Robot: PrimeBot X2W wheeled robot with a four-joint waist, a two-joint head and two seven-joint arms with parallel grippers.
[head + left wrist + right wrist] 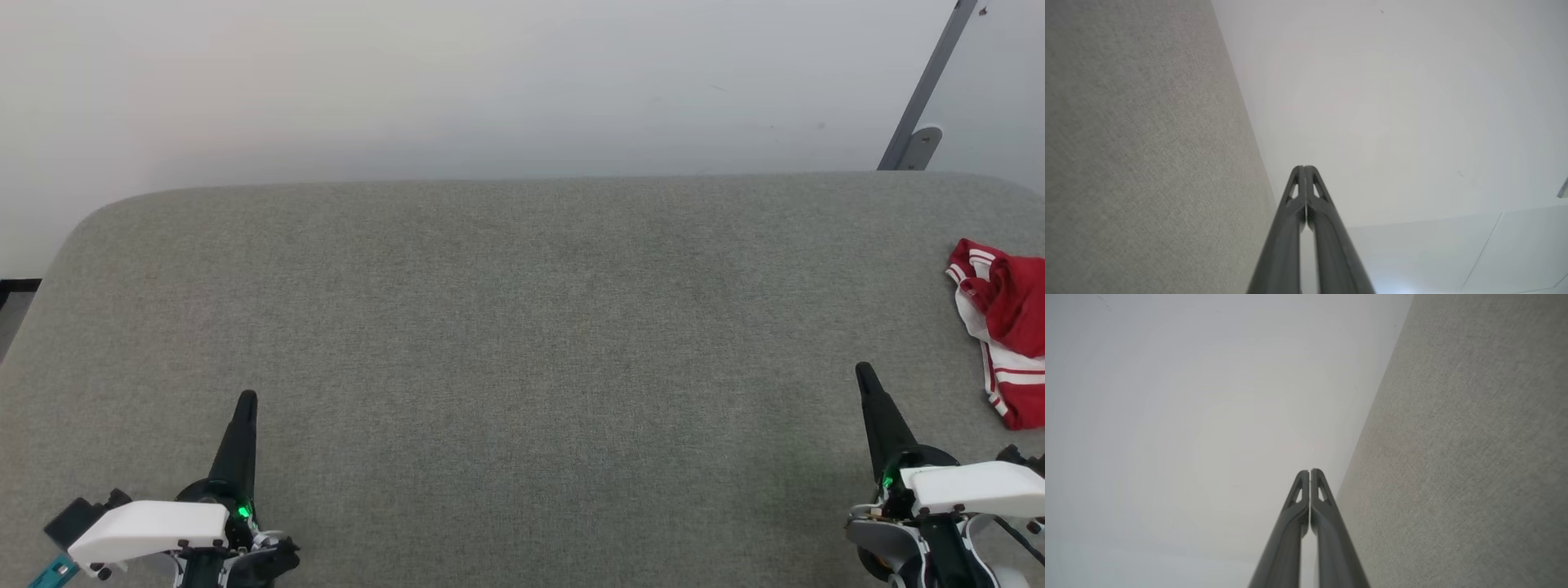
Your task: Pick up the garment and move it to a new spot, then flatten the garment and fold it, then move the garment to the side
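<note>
The garment (1006, 327) lies crumpled at the right edge of the head view, red cloth with white parts and red-and-white striped trim, partly cut off by the frame; its numerals are hidden. My right gripper (862, 371) is shut at the lower right, a little left of and nearer than the garment, not touching it. My left gripper (246, 398) is shut at the lower left, far from the garment. Both wrist views show the fingers pressed together with nothing between them: left gripper (1304, 167), right gripper (1310, 471).
A wide grey fabric-covered table (506, 327) with rounded far corners fills the scene. Behind it is a pale wall (490, 82). A grey metal bar with a bracket (922, 106) leans at the far right.
</note>
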